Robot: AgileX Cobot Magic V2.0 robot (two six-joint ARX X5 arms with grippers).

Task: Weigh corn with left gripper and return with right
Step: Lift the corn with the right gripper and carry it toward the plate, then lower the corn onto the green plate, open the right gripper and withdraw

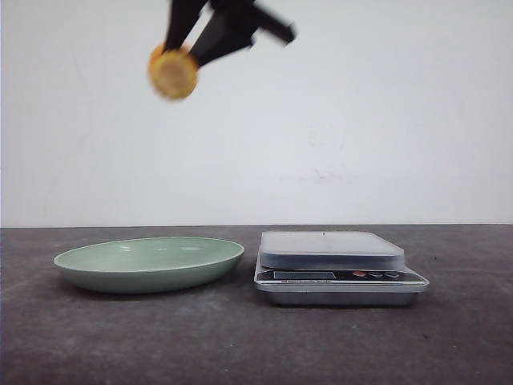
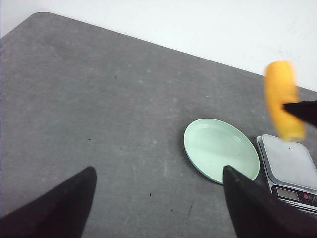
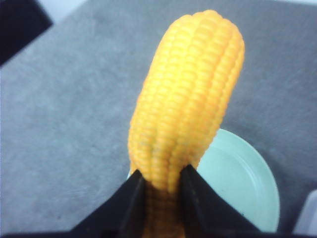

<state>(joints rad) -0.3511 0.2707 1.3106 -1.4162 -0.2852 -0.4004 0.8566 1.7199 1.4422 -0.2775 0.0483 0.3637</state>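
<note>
The corn (image 1: 172, 74) is a yellow-orange cob with a paler cut end. My right gripper (image 1: 186, 54) is shut on it and holds it high in the air, above the pale green plate (image 1: 96, 277). In the right wrist view the fingers (image 3: 161, 181) clamp the cob (image 3: 190, 99) near one end, with the plate (image 3: 242, 183) far below. My left gripper (image 2: 158, 171) is open and empty, high over bare table left of the plate (image 2: 220, 148). It is out of the front view. The left wrist view also shows the corn (image 2: 282, 99).
A silver digital scale (image 1: 333, 253) with an empty platform stands just right of the plate; it also shows in the left wrist view (image 2: 290, 161). The dark grey table (image 1: 256, 345) meets a white wall behind.
</note>
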